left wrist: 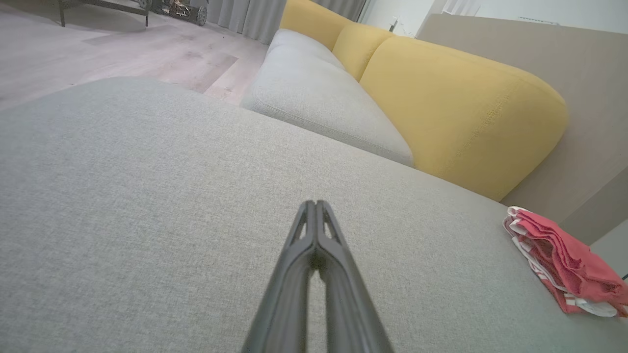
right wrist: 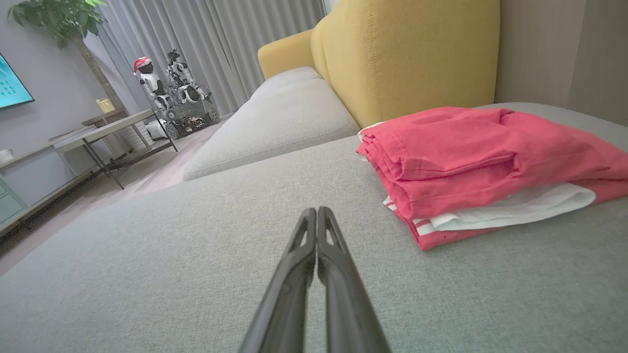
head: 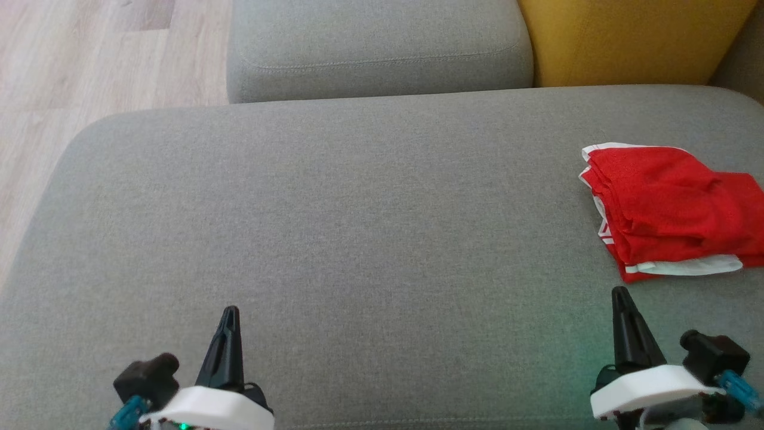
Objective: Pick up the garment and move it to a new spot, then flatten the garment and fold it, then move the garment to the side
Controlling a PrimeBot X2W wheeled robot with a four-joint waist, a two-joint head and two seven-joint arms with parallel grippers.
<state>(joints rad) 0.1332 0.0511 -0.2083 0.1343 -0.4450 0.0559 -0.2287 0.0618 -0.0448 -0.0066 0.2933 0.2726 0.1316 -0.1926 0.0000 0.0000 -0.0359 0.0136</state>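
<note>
The garment [head: 668, 209] is lying in a red, folded bundle on the right part of the grey seat [head: 358, 209]. In the head view its right edge is running off the frame, so its full outline is not showing. White trim is peeking out along its left and near sides, and the upper folds are covering the lower layers. What kind of garment it is cannot be told.

The right gripper [head: 621, 291] is pointing far-ward just near-side of the garment and is apart from it. Its fingers are pressing together along their length and are pinching nothing. The left gripper [head: 230, 310] is sitting well apart from the garment, over the near left of the seat. Its fingers are likewise pressing together on nothing. Whether either fingertip is touching the fabric of the seat is hard to make out. Both arms are being cut off at the bottom of the head view behind their white wrists.

Beyond the seat, a second grey cushion [head: 382, 48] and a yellow backrest [head: 627, 42] are showing only in part. Pale wood floor [head: 89, 60] is lying to the left.
</note>
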